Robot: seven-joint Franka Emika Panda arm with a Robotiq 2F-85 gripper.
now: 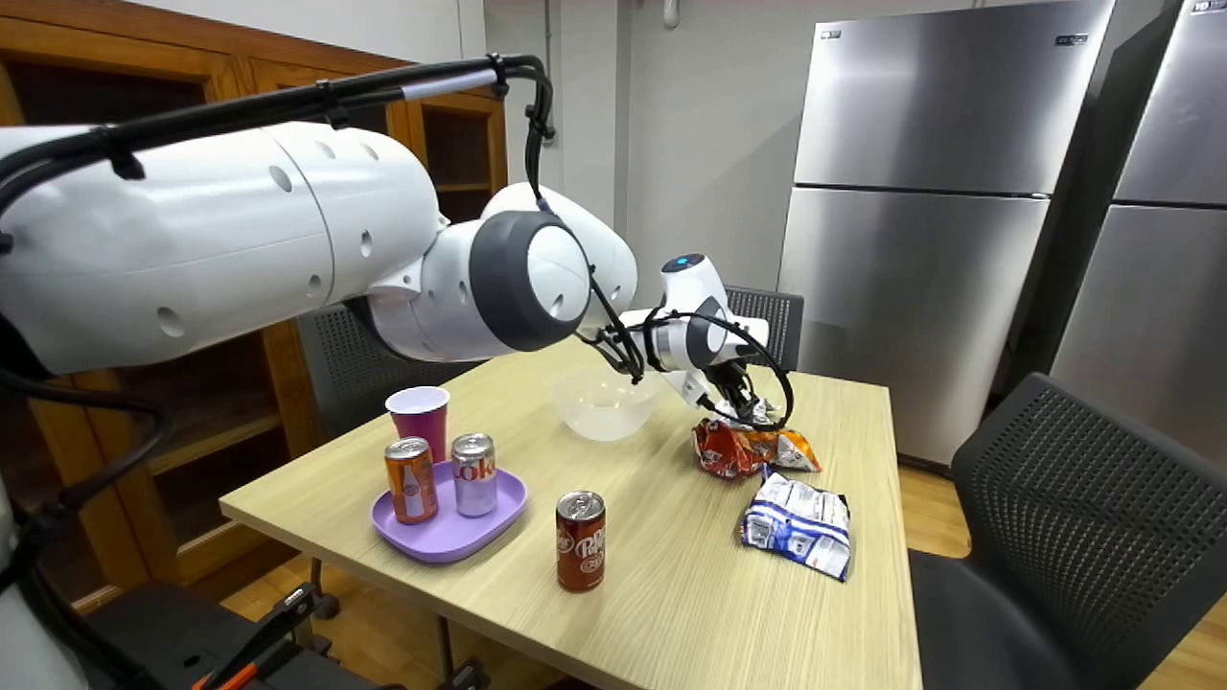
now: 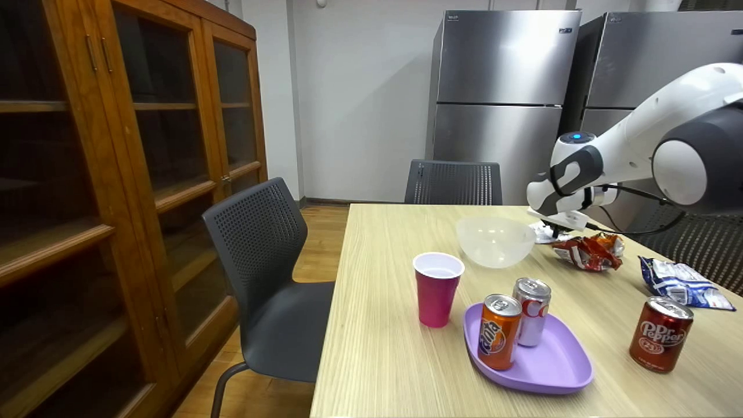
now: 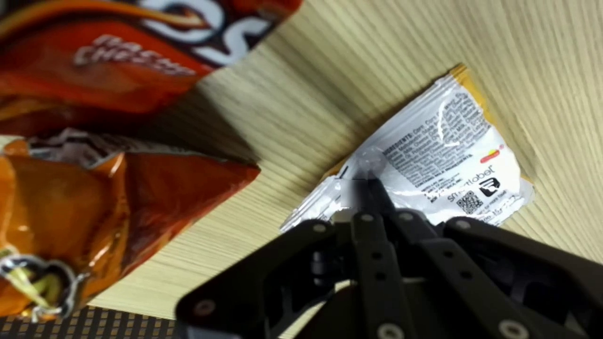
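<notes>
Pale table (image 1: 709, 613): white bag (image 3: 452, 155) at jaws' tips.

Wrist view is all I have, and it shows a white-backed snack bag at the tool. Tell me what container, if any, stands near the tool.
Observer: A translucent bowl stands near the tool; both exterior views show it.
Operator: Now report any drinks and what they stand on.
Observer: A Fanta can and a silver Coke can stand together on a purple tray.
Operator: Check for any drink can off that tray.
Observer: Yes, a Dr Pepper can stands upright on the table itself, apart from the tray.
</notes>
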